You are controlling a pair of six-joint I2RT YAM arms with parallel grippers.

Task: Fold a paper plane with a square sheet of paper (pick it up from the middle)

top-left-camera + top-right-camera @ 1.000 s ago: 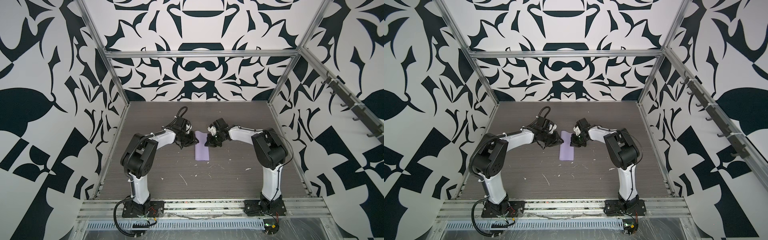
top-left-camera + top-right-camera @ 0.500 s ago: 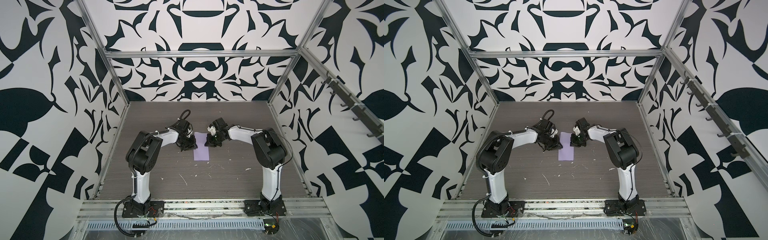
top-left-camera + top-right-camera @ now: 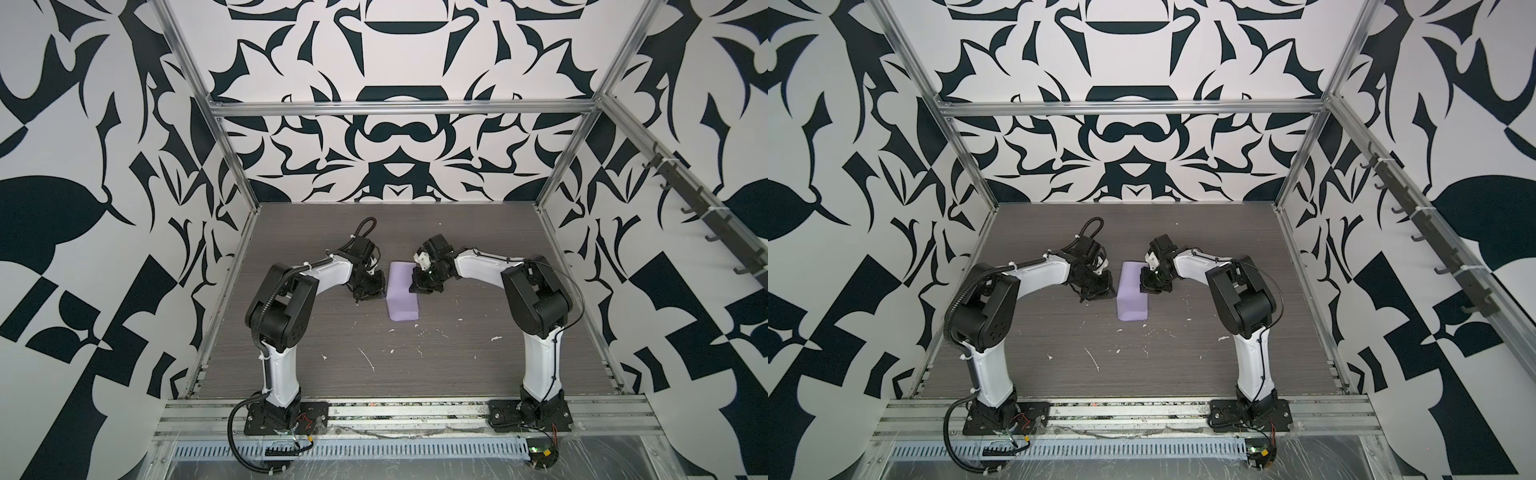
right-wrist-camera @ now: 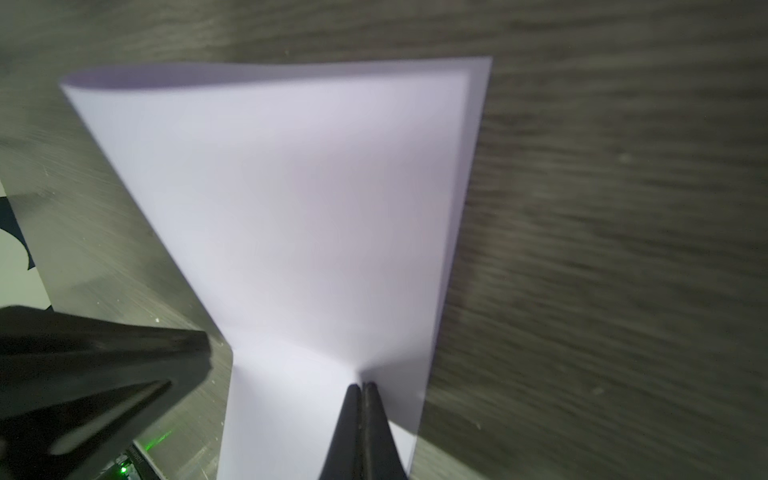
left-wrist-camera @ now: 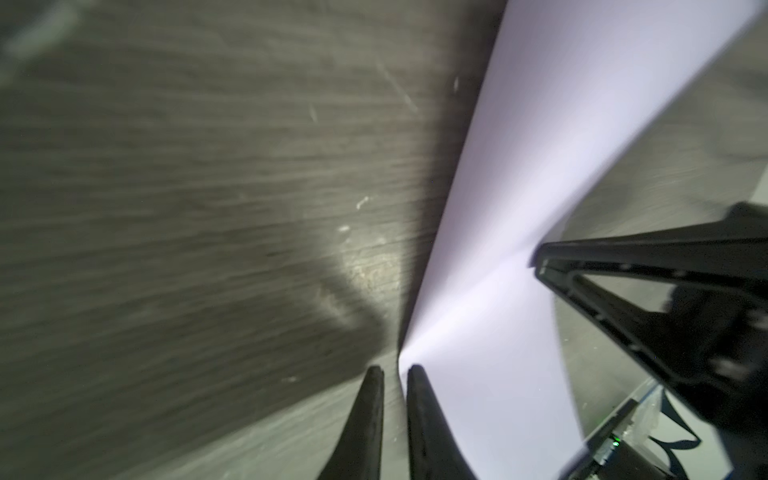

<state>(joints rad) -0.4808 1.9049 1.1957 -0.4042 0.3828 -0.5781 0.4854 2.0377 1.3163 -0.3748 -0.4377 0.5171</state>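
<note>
The square sheet of paper [image 3: 402, 297] [image 3: 1131, 297] lies on the table folded in half, a lilac strip with its rounded fold on the left. My right gripper [image 3: 415, 286] [image 4: 360, 384] is shut on the two free edges at the strip's right side. My left gripper [image 3: 372, 293] [image 5: 395, 370] is low at the fold edge, its fingers a narrow gap apart. Table shows through that gap, and the paper [image 5: 519, 208] runs along the inside of one finger. No paper plane shape shows; the paper [image 4: 311, 208] is only a loose half fold.
Small white flecks [image 3: 365, 361] are scattered on the grey wood-grain table [image 3: 478, 365] in front of the paper. Patterned walls and aluminium frame posts [image 3: 232, 158] close in the left, right and back sides. Both arm bases stand at the front rail [image 3: 395, 411].
My left gripper has shifted a little along the paper's left fold edge and its arm has swung slightly. The right gripper has stayed shut on the paper in the same place.
</note>
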